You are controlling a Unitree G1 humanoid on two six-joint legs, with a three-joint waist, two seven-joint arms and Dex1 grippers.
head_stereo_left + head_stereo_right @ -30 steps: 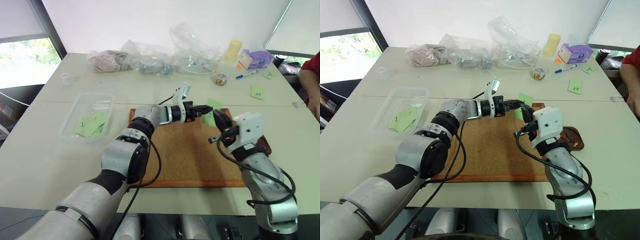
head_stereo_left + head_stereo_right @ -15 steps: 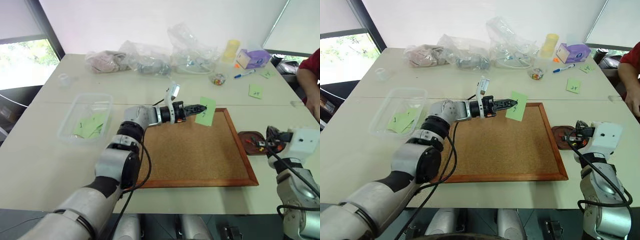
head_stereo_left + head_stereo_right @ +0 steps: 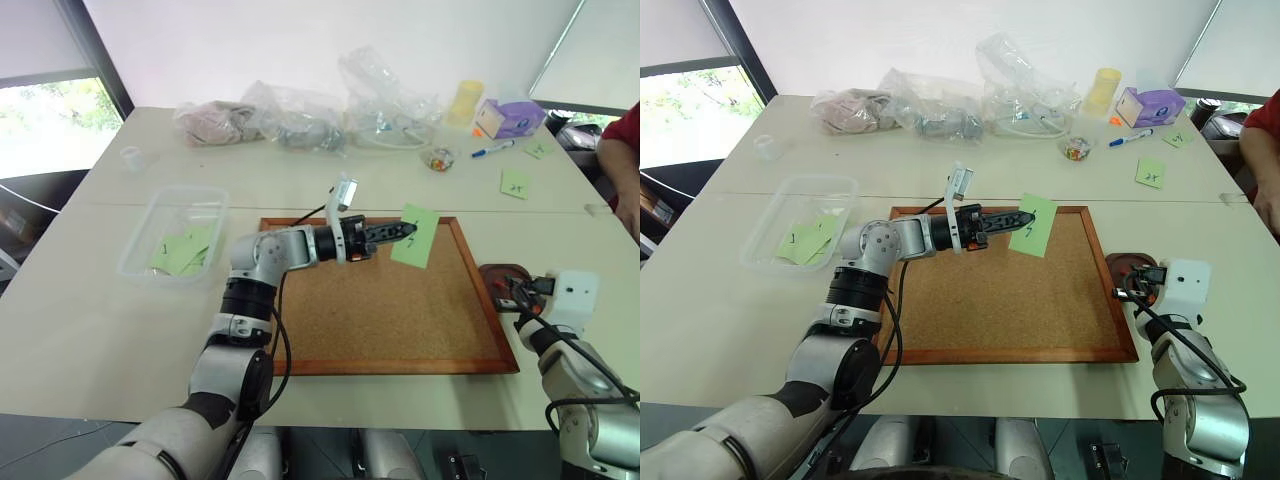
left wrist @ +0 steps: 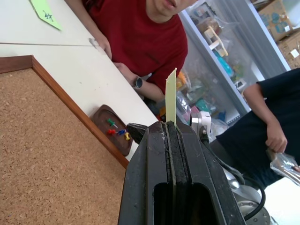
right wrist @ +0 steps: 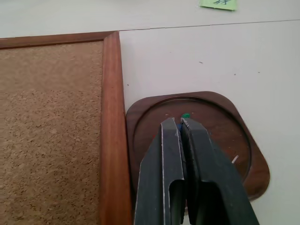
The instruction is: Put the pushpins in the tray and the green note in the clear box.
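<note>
Pale cream tabletops (image 3: 90,320) pushed together fill the head views, with a large wood-framed corkboard (image 3: 385,320) lying flat near the front edge. Over the board's far edge the left gripper (image 3: 401,230) reaches across toward the right, its two black fingers pressed together on the near edge of the pale green square sticky note with black handwritten marks (image 3: 415,236), which hangs in the air clear of the cork. From the left wrist view the same note (image 4: 170,96) appears edge-on as a thin green sliver rising from between the closed fingers, and beyond it sit a person in a red shirt (image 4: 150,37) and another in dark clothing (image 4: 262,117). That view also looks into the small glossy dark-brown rounded tray (image 4: 112,136) just off the board's right edge and picks out green, red, blue and yellow pushpins (image 4: 117,130) lying inside. At the tray the right gripper (image 3: 1127,293) hovers with its fingers drawn together; the right wrist view puts those closed fingers (image 5: 168,159) above the dish (image 5: 243,140), with a tiny green pin head (image 5: 186,115) just past the tips, and whether anything is pinched between them cannot be told. Left of the board stands the shallow clear plastic box (image 3: 150,215), already holding green notes (image 3: 185,250).
</note>
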